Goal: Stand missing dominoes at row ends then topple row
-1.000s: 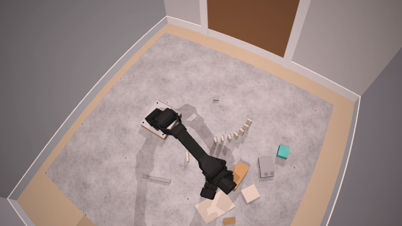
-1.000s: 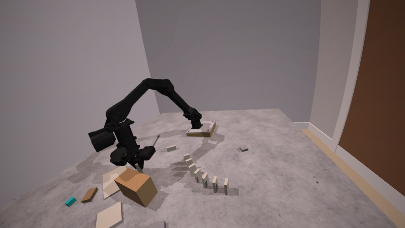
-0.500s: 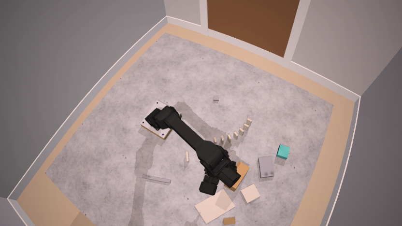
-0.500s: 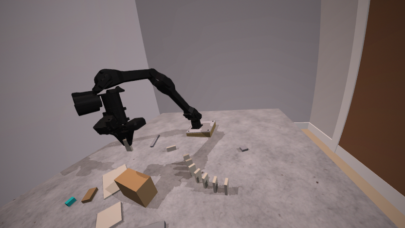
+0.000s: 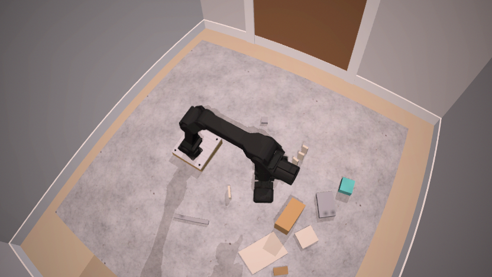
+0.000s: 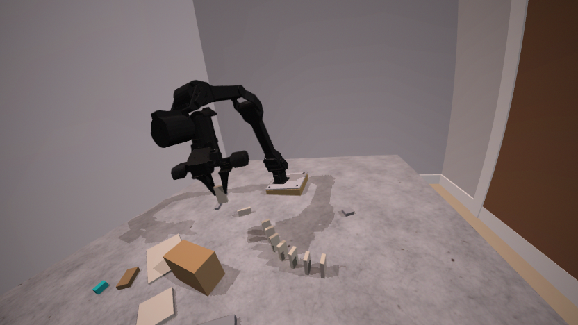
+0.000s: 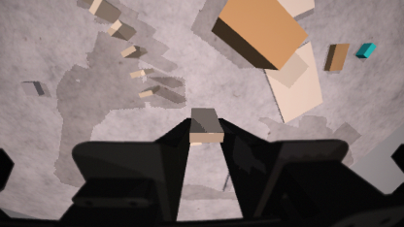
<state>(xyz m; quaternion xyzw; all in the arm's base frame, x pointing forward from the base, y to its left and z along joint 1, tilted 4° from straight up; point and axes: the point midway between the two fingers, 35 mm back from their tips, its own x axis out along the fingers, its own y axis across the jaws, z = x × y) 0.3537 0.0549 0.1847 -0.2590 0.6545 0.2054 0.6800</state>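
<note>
My gripper [image 6: 220,193] [image 7: 204,122] is shut on a cream domino [image 6: 221,196] [image 7: 206,137], held raised and slightly tilted above the table; the arm hides the domino in the top view. A curved row of several standing dominoes [image 6: 292,257] [image 7: 133,51] is in front of the gripper in the exterior view, at upper left in the wrist view. The top view shows three dominoes of the row, one of them a middle domino [image 5: 301,155]; the arm covers the others. Another loose domino [image 5: 229,192] [image 6: 244,211] rests on its long edge, apart from the row, between it and the gripper in the exterior view.
An orange box [image 5: 290,214] [image 6: 189,255] [image 7: 264,31] stands near a flat cream panel [image 5: 256,254] [image 7: 303,94]. A cream block [image 5: 306,237], grey box [image 5: 324,203], teal block [image 5: 346,185] and brown block [image 5: 280,270] lie around. A grey bar [image 5: 191,219] and small grey block [image 5: 264,120] [image 6: 347,212] lie apart.
</note>
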